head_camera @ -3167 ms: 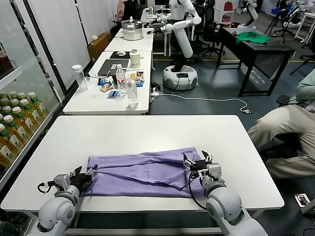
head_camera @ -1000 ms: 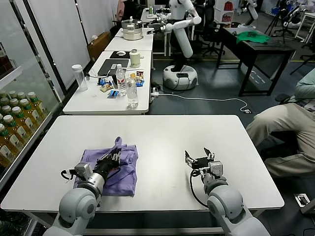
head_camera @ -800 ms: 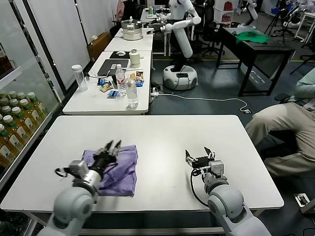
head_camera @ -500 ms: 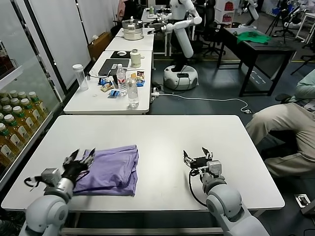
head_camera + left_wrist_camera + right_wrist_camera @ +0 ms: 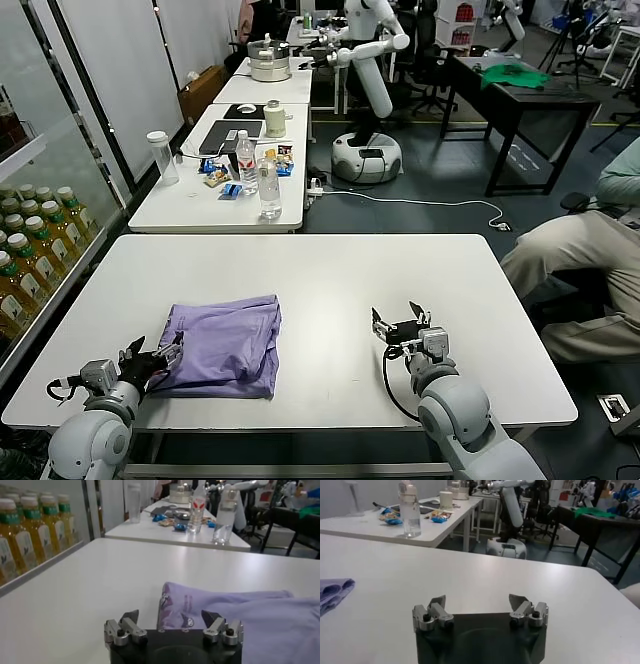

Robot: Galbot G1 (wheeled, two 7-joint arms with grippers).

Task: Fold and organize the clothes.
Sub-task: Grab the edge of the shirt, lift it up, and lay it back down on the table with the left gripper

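While folded, T-shirt (image 5: 225, 345) beside left claw (image 5: 150, 358)

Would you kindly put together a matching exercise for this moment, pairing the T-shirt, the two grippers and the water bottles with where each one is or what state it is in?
Things:
1. lavender T-shirt
2. left gripper
3. right gripper
4. clear water bottles

Places or states:
A. open, over bare tabletop, well apart from the shirt
B. standing on the farther white table
C. folded, lying on the left half of the near table
D. open, at the shirt's near left edge, holding nothing

Pairs: 1-C, 2-D, 3-A, 4-B
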